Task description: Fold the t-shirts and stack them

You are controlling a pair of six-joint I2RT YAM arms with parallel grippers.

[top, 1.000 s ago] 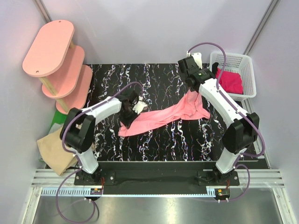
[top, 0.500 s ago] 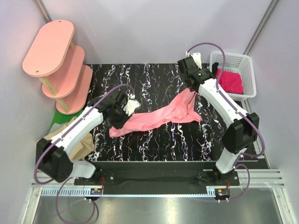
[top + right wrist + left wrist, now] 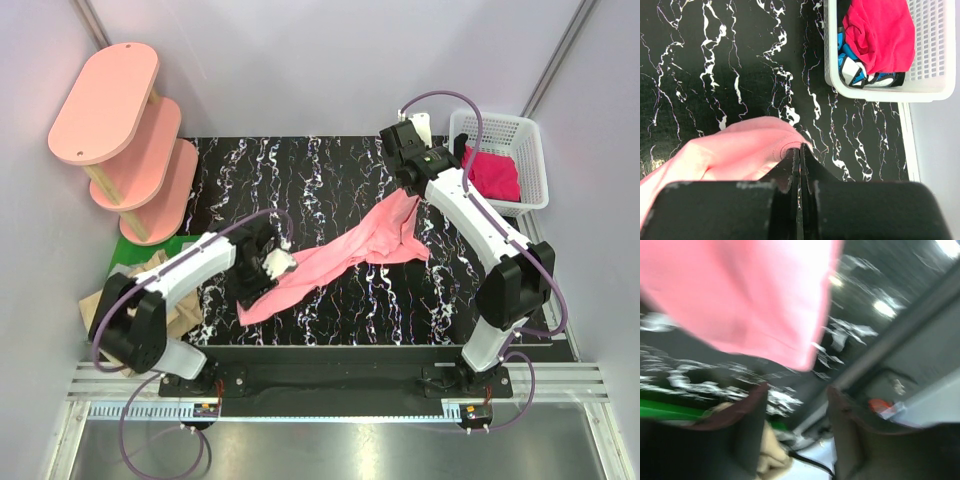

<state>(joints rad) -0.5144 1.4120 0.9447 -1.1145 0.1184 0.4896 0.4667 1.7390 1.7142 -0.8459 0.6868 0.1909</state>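
Observation:
The salmon-pink t-shirt [image 3: 340,255] stretches as a twisted band across the black marbled table [image 3: 330,160]. Its left end lies on the table and its right end is lifted. My right gripper [image 3: 409,196] is shut on the shirt's hem at that raised end; in the right wrist view the closed tips [image 3: 800,152] pinch the pink cloth [image 3: 735,152]. My left gripper [image 3: 267,268] hangs over the shirt's left end, open. In the blurred left wrist view its gap [image 3: 795,405] is empty, with the pink shirt [image 3: 740,295] beyond. The tan t-shirt [image 3: 150,300] lies at the left table edge. The magenta-red t-shirt [image 3: 490,172] sits in the basket.
A white lattice basket [image 3: 530,130] stands at the back right, with blue and white cloth [image 3: 852,67] under the red shirt [image 3: 880,30]. Pink oval shelf boards [image 3: 105,100] stand at the back left. A green patch [image 3: 135,250] shows by the tan shirt.
My left gripper opened and let go of the pink shirt's left end, then swung toward the near left. The shirt's left end dropped onto the table. The right gripper kept its hold.

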